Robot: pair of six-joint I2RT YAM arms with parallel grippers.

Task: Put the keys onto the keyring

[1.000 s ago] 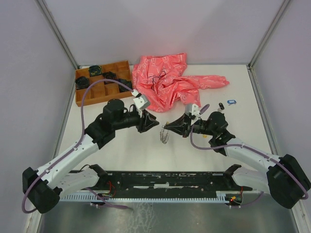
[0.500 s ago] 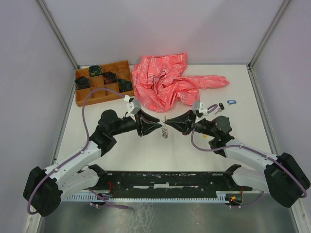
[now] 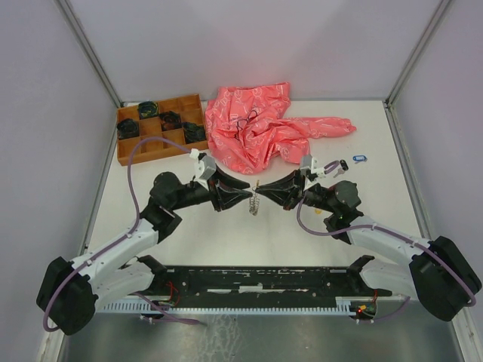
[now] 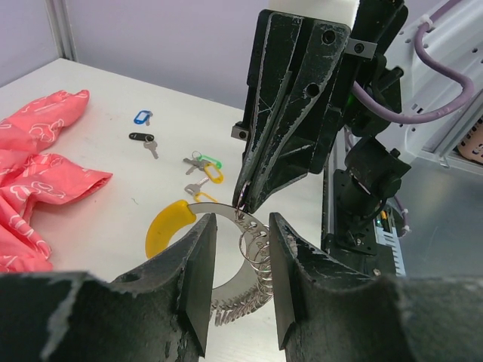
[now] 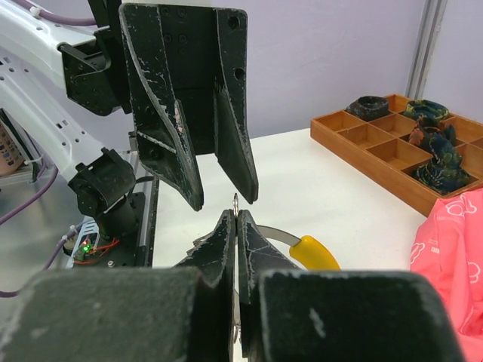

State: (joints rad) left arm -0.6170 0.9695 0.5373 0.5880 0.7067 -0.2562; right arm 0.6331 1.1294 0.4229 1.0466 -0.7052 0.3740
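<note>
Right fingers were pinched tight on the keyring, mid-worktop. Left fingers stood apart, straddling its coil. The keys lay toward the right edge.

In the last second my left fingers have turned a little and straddle the keyring. My right fingers, pinched on it, have carried it slightly farther up the surface.

Pink cloth and wooden tray block the far tabletop.
</note>
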